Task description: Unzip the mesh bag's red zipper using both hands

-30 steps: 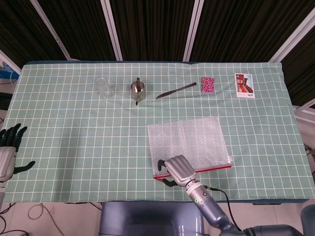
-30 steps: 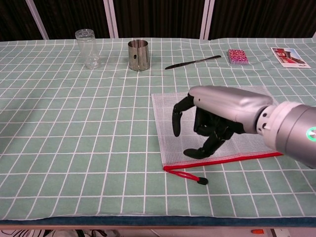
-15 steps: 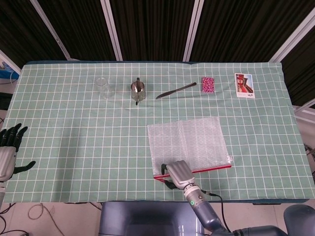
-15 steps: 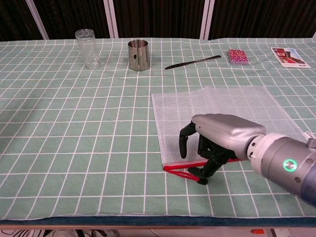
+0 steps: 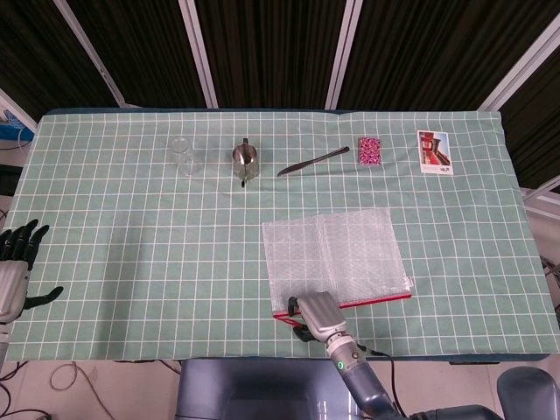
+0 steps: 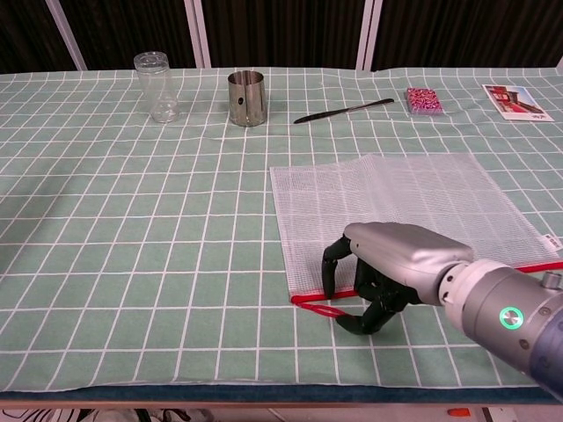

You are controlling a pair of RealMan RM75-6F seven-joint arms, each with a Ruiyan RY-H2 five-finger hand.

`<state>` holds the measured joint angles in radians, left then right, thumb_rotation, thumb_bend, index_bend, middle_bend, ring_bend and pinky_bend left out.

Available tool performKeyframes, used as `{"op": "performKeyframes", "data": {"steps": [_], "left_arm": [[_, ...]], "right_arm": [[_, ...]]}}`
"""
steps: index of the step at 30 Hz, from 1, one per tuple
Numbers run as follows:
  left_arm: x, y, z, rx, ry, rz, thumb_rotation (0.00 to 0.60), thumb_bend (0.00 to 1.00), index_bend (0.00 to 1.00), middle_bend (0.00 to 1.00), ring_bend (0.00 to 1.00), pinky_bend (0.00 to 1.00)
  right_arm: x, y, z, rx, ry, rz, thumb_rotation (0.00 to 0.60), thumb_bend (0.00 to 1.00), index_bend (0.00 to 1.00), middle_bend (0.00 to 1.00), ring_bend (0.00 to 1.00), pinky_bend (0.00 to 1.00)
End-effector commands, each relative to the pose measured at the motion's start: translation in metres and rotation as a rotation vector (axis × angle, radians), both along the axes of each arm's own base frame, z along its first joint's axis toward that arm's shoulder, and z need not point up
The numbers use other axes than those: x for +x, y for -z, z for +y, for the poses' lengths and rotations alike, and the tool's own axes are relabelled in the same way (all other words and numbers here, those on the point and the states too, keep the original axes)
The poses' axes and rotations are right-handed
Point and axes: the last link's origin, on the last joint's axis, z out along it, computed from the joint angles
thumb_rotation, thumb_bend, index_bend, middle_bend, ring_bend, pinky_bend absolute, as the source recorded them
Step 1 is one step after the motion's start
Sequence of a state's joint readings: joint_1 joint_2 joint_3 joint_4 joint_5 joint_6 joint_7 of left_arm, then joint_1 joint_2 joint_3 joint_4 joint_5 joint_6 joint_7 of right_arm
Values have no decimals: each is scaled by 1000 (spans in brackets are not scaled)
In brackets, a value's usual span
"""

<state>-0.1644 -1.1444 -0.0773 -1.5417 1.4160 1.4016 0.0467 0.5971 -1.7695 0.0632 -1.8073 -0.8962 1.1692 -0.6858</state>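
Red zipper (image 6: 310, 301) corner of mesh bag (image 6: 396, 201) under right hand (image 6: 391, 268) fingers (image 6: 331, 266)

Open cloth (image 5: 131, 254) left of mesh bag (image 5: 337, 258).

The right robot hand (image 6: 378, 281) has a smooth silver-grey shell over black fingers (image 6: 331, 268); its grey, rounded wrist carries a small glowing green light (ringed in dark plastic). The left robot hand (image 5: 15, 273) shows a pale grey back with black fingers.
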Motion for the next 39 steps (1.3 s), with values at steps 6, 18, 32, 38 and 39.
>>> {"op": "performKeyframes", "data": {"steps": [6,18,32,38,39], "left_arm": [[0,0,0,-1,3,-3,600,0,0,0,0,0],[0,0,0,-1,6,-8,600,0,0,0,0,0],[0,-1,0,0,4,-10,600,0,0,0,0,0],[0,-1,0,0,4,-11,600,0,0,0,0,0],[0,-1,0,0,5,-10,600,0,0,0,0,0]], "right_arm": [[-2,3,5,4,16,-11,600,389,492,1000,1000,960],[-5,6,6,-3,30,-11,600,394,507,1000,1000,960],[-7,8,5,-2,41,-4,600,451,528,1000,1000,960],[-9,9,4,-1,47,-1,600,462,540,1000,1000,960],[-9,9,4,-1,49,1,600,463,540,1000,1000,960]]}}
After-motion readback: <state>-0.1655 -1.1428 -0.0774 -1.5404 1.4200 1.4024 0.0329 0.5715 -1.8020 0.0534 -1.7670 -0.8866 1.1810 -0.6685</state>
